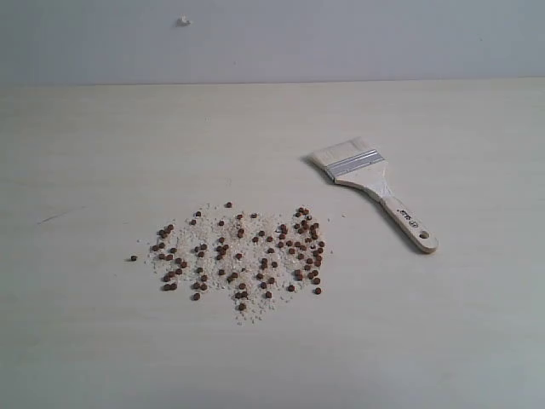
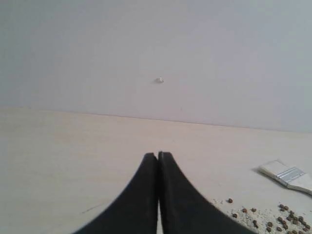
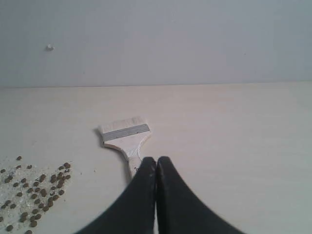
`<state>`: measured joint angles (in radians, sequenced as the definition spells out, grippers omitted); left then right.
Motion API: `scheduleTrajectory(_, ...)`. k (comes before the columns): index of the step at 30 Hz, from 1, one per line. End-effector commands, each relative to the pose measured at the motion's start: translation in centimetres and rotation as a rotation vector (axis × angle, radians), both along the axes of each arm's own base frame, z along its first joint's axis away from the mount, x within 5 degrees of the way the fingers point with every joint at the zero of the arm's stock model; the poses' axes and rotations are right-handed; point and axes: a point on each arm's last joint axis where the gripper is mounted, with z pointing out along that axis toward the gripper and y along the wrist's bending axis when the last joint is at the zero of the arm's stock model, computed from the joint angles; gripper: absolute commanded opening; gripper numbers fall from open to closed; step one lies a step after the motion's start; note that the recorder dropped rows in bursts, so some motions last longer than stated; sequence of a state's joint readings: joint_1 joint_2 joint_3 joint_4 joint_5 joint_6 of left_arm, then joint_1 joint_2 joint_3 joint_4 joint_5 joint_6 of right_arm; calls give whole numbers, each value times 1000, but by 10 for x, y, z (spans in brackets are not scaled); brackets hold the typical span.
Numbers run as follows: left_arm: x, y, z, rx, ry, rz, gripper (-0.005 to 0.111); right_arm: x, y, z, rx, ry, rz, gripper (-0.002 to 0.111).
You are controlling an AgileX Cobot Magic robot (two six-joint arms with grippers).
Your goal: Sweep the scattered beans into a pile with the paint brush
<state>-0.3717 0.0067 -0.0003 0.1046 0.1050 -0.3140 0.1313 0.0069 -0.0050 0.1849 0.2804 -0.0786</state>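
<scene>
- Black fingers of my right gripper (image 3: 156,159) sit closest to the lens. They are pressed tight together with nothing between them.
- Just past those tips lies the paint brush (image 3: 125,136), flat on the table (image 3: 234,146). My fingers hide the end of its handle in this view.
- My left gripper (image 2: 158,154) is closed up and empty too. Neither gripper shows in the outside view.
- In the outside view the paint brush (image 1: 375,189) is right of the middle. Its bristles point to the upper left and its handle to the lower right. It is well apart from the beans.
- The beans (image 1: 238,254) are spread loose across the lower middle of that frame, mixed with white crumbs (image 1: 249,313). One lone bean (image 1: 134,257) sits by itself at the left edge of the patch.
- I think my next job is to pick up the brush. These things could go wrong:
- If I come down with my fingers closed, I would only shove the handle, and it could slide or spin away.
- The handle lies flat and low. I could scrape the table or pinch just an edge, and then the brush could twist when I sweep.
- The beans are round. If I push too hard or too fast, they could roll off and spread more.
- The lone bean is easy to miss.
- If my left gripper drops low, it could knock beans about.
</scene>
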Motion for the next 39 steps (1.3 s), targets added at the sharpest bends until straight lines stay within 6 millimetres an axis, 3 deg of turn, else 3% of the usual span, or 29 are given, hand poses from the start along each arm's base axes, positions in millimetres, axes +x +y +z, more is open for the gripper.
scheduleTrajectory(1,0,0,1,-15,-4,1,0,0,-1,0,-1,-16,-7,0)
scheduleTrajectory(30,0,1,-3,-2,30,5,0,1,-1,6,8,-80,-19,0)
scheduleTrajectory(39,0,1,-3,-2,30,5,0,2,-4,20,108,-227,-52,0)
